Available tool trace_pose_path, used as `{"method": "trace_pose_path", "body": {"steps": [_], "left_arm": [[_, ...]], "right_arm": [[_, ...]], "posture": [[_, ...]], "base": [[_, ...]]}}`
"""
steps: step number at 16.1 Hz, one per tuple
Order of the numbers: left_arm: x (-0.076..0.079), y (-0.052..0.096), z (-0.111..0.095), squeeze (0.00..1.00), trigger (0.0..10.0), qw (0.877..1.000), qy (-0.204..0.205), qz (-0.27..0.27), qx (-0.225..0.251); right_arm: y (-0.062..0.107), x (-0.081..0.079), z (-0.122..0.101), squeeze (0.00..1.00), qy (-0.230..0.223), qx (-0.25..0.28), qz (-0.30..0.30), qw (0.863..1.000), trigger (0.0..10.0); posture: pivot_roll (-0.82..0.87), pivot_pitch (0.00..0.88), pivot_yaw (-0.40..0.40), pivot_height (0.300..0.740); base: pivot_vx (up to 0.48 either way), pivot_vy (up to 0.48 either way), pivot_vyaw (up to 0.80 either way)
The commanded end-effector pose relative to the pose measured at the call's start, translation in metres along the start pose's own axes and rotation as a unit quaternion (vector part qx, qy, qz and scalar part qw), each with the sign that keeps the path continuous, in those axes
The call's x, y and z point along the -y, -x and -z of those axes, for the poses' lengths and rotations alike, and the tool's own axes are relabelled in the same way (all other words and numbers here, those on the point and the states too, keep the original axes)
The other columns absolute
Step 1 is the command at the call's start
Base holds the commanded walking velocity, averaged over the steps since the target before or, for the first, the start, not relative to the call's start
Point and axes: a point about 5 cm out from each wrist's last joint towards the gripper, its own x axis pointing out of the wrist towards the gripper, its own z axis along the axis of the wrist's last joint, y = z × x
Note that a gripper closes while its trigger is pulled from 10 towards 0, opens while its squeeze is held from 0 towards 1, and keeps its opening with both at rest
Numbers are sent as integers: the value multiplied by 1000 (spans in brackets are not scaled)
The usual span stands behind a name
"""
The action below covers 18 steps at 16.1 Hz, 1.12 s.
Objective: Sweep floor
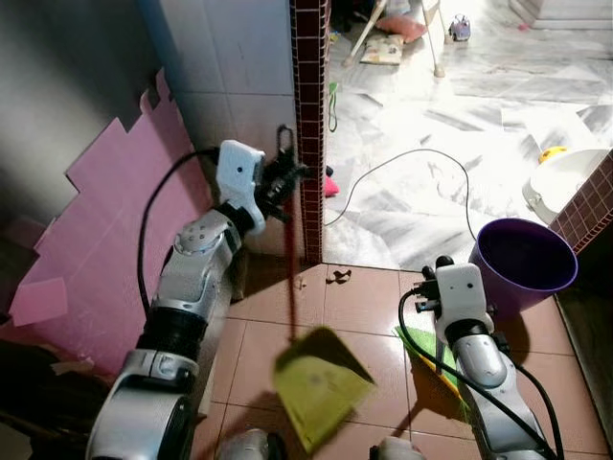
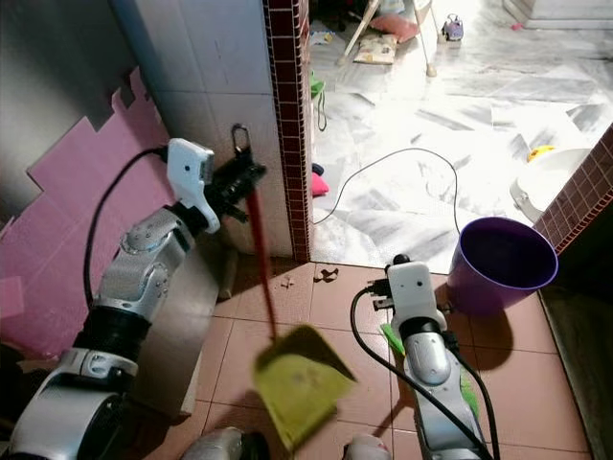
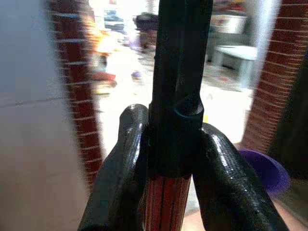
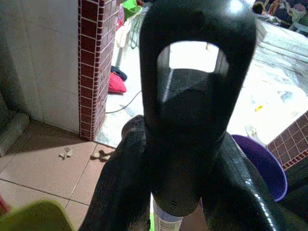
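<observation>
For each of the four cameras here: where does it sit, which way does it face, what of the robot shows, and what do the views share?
Left eye view: head camera, looking down at tiled floor; both silver arms, left gripper holding the red-handled dustpan.
Right eye view: same scene; purple bucket beyond the right arm.
Left wrist view: along its fingers, shut on the dustpan handle.
Right wrist view: along its fingers, shut on a black handle end.
Shared: bucket, red brick-tiled pillar.

L pincer (image 1: 287,182) raised, clamped; R pincer (image 4: 178,159) low, clamped.
</observation>
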Motion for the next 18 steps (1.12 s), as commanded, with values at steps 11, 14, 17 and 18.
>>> {"method": "trace_pose_path", "body": {"steps": [11,14,17,18], "left_arm": [[-17,34,30,0,10000,948,-36,-317,22],[-14,31,31,0,10000,945,-32,-326,27],[-15,30,29,0,10000,942,-35,-332,34],[-16,31,29,0,10000,942,-37,-332,38]], "right_arm": [[-26,4,-62,0,-26,147,-34,988,10000],[-24,2,-63,0,-26,157,-41,986,10000],[-24,1,-69,0,-22,174,-48,983,10000],[-24,-1,-73,0,-21,183,-53,982,10000]], "posture": [[-143,0,85,740],[-150,0,90,740],[-150,0,91,740],[-149,0,91,740]], "base": [[0,0,253],[0,0,0],[200,0,0],[480,0,0]]}}
